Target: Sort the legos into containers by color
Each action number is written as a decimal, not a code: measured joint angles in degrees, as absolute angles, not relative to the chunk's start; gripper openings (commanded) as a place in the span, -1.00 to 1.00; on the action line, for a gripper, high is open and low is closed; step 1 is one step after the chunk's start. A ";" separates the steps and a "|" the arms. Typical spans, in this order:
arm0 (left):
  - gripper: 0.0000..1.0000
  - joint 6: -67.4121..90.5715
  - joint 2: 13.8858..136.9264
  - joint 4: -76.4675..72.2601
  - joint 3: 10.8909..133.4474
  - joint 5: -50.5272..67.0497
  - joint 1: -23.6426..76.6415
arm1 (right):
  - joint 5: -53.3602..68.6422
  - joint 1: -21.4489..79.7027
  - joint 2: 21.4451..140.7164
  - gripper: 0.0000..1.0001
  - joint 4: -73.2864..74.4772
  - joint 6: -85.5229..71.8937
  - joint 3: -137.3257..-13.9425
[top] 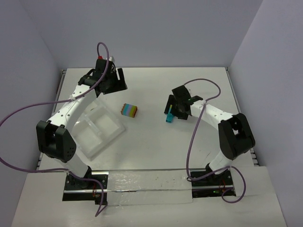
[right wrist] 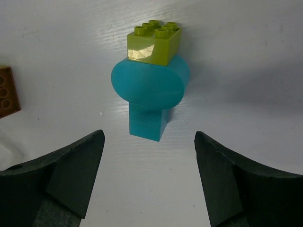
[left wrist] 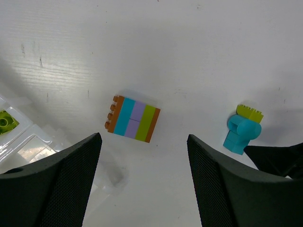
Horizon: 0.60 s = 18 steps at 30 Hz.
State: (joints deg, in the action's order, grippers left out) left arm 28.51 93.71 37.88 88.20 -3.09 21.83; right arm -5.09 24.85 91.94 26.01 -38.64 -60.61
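Top external view: the clear tray (top: 102, 128) lies at the left, partly under the left arm (top: 66, 113). One lime brick (left wrist: 5, 122) sits in a compartment at the left wrist view's edge. The left gripper (top: 110, 79) hovers beyond the tray, fingers apart and empty, facing the striped stack (top: 129, 110) in the middle of the table (top: 156, 142). Right of that is the teal and lime piece (top: 169, 116). The right gripper (top: 179, 105) is just beside it, fingers apart, with the piece just ahead of the gap and untouched.

For a good grip, it should probably come down squarely and close on the flat teal sides, not the rounded part.

Most compartments are in view. The piece lies on its side.
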 measured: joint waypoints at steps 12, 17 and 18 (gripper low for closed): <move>0.60 28.49 93.76 37.89 88.20 -2.61 22.75 | -9.96 29.41 99.38 -0.03 24.17 -41.37 -60.75; 0.59 28.49 93.77 37.89 88.20 -2.46 23.18 | -12.09 29.50 99.49 -0.67 23.30 -40.92 -60.86; 0.59 28.50 93.78 37.89 88.21 -2.42 23.23 | -12.27 29.50 99.50 -0.75 23.20 -40.64 -60.86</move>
State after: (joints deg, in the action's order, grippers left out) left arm 28.50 93.78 37.89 88.21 -2.42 23.23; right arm -12.27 29.50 99.50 23.20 -40.64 -60.86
